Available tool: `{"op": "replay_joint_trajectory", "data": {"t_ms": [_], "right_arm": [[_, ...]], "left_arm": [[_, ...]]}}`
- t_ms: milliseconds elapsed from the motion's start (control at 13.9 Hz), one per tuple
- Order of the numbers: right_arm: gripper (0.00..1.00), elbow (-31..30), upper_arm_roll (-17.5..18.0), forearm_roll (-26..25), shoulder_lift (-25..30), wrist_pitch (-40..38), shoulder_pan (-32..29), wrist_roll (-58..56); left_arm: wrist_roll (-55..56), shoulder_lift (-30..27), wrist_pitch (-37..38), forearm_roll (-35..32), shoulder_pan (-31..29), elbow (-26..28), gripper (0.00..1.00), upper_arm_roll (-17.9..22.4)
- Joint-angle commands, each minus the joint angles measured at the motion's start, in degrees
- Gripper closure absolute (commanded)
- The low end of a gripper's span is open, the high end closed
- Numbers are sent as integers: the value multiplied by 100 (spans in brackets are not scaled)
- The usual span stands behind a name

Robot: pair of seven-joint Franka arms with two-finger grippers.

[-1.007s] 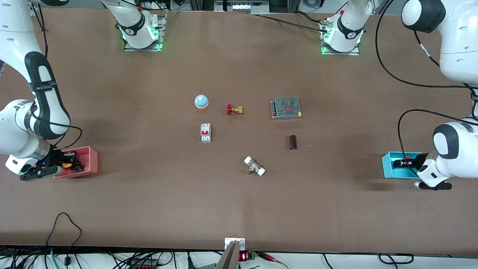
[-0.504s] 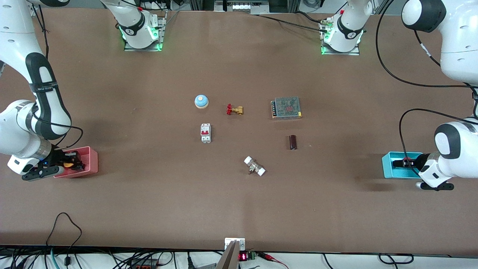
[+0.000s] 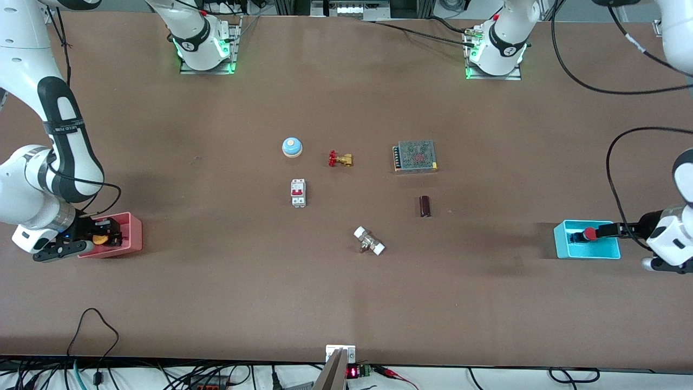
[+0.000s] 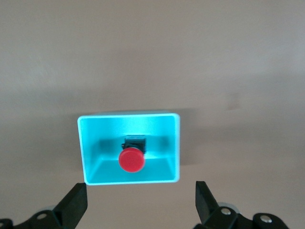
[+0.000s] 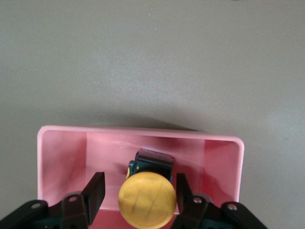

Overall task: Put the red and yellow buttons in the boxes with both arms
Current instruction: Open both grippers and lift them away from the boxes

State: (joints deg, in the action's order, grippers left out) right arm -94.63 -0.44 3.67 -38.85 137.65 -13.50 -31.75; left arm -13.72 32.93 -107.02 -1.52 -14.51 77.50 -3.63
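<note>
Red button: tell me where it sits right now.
The red button lies inside the cyan box at the left arm's end of the table; the open left gripper is above it, not touching.

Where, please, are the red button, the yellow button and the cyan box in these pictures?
red button (image 4: 131, 160): left wrist view, on its round cap.
yellow button (image 5: 147, 200): right wrist view, on its cap.
cyan box (image 3: 560, 241): front view, on its wall.

The small red-capped push button (image 4: 131, 160) sits in the cyan plastic box (image 3: 563, 249) at the left arm's end of the brown desk (image 3: 216, 281). The left tool (image 4: 138, 205) is over that box's edge, fingers wide apart. The small yellow-capped push button (image 5: 146, 199) is in the pink plastic box (image 3: 135, 235) at the right arm's end, between the right tool's (image 5: 138, 191) fingers.
</note>
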Motion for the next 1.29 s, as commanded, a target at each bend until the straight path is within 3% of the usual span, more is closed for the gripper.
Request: {"op": "replay_joint_trajectory", "data": {"t_ms": [0,144,360,576,863,1079,1223], "right_arm": [[23,-38,96,117,97,7,-56,-77],[0,-47,105,134,307,-150,-47,-77],[0,-12,132,126,816,-835,-12,-77],[0,23,140,117,1466,-1590,145,45],[0,23,140,-84,2529,-2531,777,1123],[0,137,219,-717,3084,-3111,1165,1785],[0,173,255,-684,3400,-3279,1297,1812]], "left_arm": [[106,-865,32,-15,412,475,0,37],[875,-1322,50,20,842,564,0,90],[1636,-1815,453,64,1064,669,0,90],[1671,-2167,463,696,1082,1029,0,195],[1583,-2195,454,644,1100,1057,0,170],[1575,-2212,454,626,1091,1100,0,169],[1609,-2238,437,626,1064,1214,0,187]]}}
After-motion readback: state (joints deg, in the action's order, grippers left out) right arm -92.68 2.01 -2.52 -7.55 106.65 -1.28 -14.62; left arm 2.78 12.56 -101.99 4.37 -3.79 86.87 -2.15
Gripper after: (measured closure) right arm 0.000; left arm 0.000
